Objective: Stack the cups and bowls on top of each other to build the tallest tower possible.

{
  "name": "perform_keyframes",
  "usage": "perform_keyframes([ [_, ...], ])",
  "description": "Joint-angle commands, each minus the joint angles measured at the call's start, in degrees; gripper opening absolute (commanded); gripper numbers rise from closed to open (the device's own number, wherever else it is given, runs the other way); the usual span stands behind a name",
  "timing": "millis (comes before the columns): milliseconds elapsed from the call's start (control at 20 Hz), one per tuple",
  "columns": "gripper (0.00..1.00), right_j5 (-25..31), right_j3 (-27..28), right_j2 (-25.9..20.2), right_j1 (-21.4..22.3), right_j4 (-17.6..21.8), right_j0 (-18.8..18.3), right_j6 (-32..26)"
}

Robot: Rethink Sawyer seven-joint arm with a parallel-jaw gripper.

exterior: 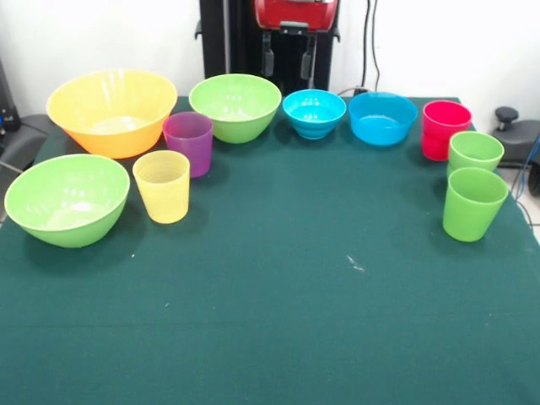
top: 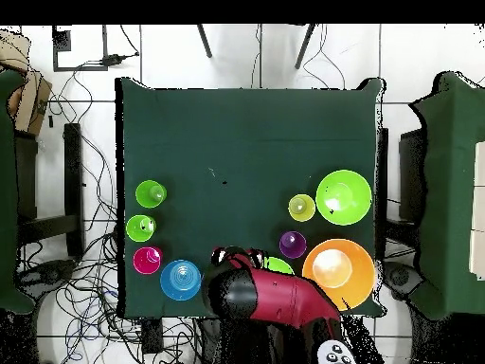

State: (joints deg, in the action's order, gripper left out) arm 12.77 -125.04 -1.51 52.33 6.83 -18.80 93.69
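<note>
All cups and bowls stand apart on the green table (exterior: 278, 321); there is no tower. The large orange bowl (exterior: 111, 110) is at the back left, with one lime green bowl (exterior: 67, 198) in front of it and another (exterior: 235, 105) to its right. The purple cup (exterior: 189, 142) and ribbed yellow cup (exterior: 162, 186) stand between them. Two blue bowls (exterior: 314, 112) (exterior: 382, 117) sit at the back. The red cup (exterior: 445, 129) and two green cups (exterior: 475, 153) (exterior: 473, 204) are at the right. My gripper (exterior: 288, 62) hangs open and empty above the back edge, over the small blue bowl.
From above, the red arm (top: 275, 296) covers the table's near edge, one blue bowl and part of a lime green bowl (top: 280, 266). The other blue bowl (top: 180, 280) and the orange bowl (top: 337, 267) show on either side. Cables lie on the floor around the table.
</note>
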Motion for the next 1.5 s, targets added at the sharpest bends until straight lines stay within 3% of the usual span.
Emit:
perform_keyframes([
  [50,1.0,-1.68,-1.63,-6.1,-1.84,4.07,-0.81,3.24],
  [1000,1.0,-3.84,2.08,-4.35,-5.77,5.73,-0.3,4.57],
  [1500,1.0,-2.58,3.44,-4.45,-6.94,6.42,-2.04,3.54],
])
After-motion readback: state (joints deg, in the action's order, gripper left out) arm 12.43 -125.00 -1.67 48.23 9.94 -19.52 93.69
